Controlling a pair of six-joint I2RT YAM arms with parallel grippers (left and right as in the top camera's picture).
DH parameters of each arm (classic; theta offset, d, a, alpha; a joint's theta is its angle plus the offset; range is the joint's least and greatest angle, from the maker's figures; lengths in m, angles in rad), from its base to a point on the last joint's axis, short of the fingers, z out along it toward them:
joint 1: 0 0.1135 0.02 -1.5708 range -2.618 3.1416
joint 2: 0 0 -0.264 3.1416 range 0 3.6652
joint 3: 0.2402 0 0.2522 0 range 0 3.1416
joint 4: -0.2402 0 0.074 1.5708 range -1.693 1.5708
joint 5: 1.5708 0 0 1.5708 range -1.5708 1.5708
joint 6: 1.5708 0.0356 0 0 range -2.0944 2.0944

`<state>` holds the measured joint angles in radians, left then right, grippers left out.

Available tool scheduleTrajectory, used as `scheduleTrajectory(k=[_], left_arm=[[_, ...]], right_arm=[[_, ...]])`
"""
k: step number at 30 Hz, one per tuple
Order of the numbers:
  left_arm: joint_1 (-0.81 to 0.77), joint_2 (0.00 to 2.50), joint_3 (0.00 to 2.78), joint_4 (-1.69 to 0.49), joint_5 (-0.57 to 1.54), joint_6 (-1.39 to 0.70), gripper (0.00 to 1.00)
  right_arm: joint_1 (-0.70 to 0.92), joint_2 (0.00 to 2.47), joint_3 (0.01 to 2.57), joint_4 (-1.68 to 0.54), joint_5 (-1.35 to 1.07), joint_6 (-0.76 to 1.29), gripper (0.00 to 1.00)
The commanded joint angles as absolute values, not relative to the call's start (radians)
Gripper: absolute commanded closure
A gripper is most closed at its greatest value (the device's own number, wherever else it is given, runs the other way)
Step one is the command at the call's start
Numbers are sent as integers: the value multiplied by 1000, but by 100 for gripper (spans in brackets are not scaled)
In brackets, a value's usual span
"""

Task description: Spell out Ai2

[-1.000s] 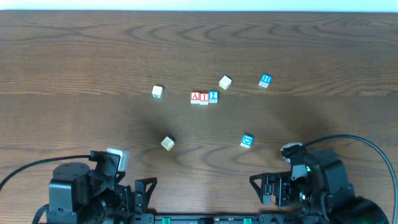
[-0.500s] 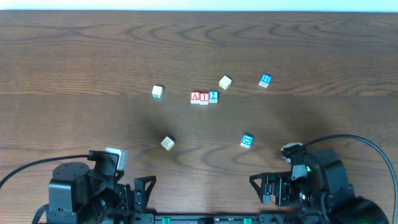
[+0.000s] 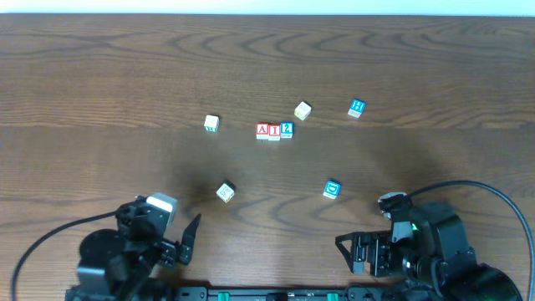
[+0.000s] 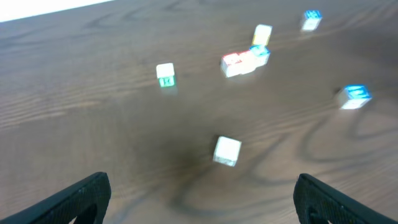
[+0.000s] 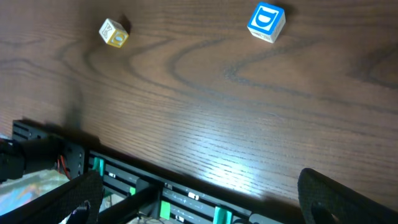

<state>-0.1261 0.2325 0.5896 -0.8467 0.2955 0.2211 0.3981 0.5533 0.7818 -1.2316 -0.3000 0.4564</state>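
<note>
A red A block (image 3: 262, 130), a red I block (image 3: 274, 131) and a blue 2 block (image 3: 287, 129) stand touching in a row at the table's middle. The row shows blurred in the left wrist view (image 4: 244, 60). My left gripper (image 3: 182, 241) is open and empty near the front edge, far short of the row; its fingers frame bare wood (image 4: 202, 199). My right gripper (image 3: 351, 251) is open and empty at the front right, over the table's front edge (image 5: 205, 199).
Loose blocks lie around: a green-lettered one (image 3: 211, 124), a yellow one (image 3: 303, 110), a blue H (image 3: 357, 108), a blue D (image 3: 332, 189) and a cream one (image 3: 225, 192) just ahead of the left gripper (image 4: 227, 150). The black rail (image 5: 186, 193) runs below the front edge.
The left arm has swung forward from its rest at the front edge, with the gripper open. The right arm and the blocks have not moved.
</note>
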Motion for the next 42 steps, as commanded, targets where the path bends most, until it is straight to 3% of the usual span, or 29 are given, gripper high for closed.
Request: scheduleTrajectory(k=[1, 8, 21, 42], left_arm=[[-127, 182, 480, -797, 251, 263, 5], [-124, 97, 295, -683, 250, 258, 5], [-124, 4, 166, -676, 176, 219, 5], [-124, 4, 162, -684, 153, 206, 5]], right_arm=[[407, 548, 779, -1232, -311, 467, 1], [407, 548, 779, -1231, -311, 467, 1], [407, 548, 779, -1232, -311, 467, 1], [407, 548, 779, -1231, -311, 467, 1]])
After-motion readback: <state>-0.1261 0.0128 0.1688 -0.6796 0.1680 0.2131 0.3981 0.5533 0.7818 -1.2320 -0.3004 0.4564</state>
